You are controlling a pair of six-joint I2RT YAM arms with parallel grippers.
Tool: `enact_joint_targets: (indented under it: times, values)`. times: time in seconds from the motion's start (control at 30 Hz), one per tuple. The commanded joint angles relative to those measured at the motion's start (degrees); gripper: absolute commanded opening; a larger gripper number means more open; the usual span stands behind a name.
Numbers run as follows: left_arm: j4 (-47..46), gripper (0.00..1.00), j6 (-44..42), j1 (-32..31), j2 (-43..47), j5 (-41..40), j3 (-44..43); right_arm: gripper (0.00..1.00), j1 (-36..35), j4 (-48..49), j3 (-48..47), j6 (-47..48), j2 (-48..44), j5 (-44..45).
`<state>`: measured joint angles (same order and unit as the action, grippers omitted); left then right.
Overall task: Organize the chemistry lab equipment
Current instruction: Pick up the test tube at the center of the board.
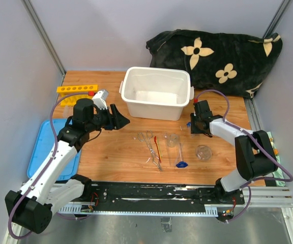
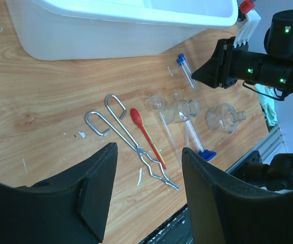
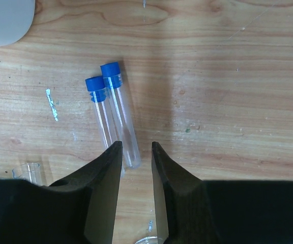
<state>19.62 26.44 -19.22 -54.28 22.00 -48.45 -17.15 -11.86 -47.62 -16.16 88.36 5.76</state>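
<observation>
Lower end of one blue-capped tube behind the right hand

A white plastic bin stands lidless at the back of the wooden bench. A blue lid lies flat beside the bench's left edge. A black flower-patterned blanket sits bunched behind the bin, to its right

Wooden table top, light grain, a few small white scuffs. Pale grey-lilac walls on the far, left and right sides, with slanted metal struts in the far corners. Black blanket with cream flowers bunched at the far right. White bin far centre. Blue lid flat along the left edge. Dull grey metal surface nearest. Even, soft light.
</observation>
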Motion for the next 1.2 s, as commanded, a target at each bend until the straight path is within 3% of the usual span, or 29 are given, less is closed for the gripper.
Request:
enact_joint_targets:
  times: [0.0,0.2,0.47,0.6,0.93,1.07,1.17]
  values:
    - [-1.3,0.58,0.4,-0.5,0.3,1.1,0.5,0.31,1.1,0.9,-0.2,0.1,1.4,0.1]
    - [-1.3,0.58,0.4,-0.4,0.5,1.1,0.5,0.29,1.0,2.1,0.1,-0.2,3.7,-0.2]
    - [-1.1,0.58,0.5,-0.5,0.0,1.2,0.5,0.12,1.0,2.0,0.9,-0.8,2.7,0.2]
    - [-1.3,0.57,0.9,-0.4,-1.1,1.5,0.4,0.08,0.9,0.5,1.5,-1.1,-0.6,1.1]
    - [-5.0,0.57,3.3,-0.4,-4.4,4.8,0.3,0.00,-2.8,-6.1,4.7,0.0,-21.7,3.8]
    - [-5.0,0.57,3.2,-0.4,-5.8,5.9,-0.6,0.01,-5.2,-7.4,6.6,0.0,-30.5,-0.4]
    - [-4.7,0.57,3.3,-0.5,-6.9,7.1,-2.2,0.01,-10.7,-4.8,9.6,-0.7,-37.9,-3.3]
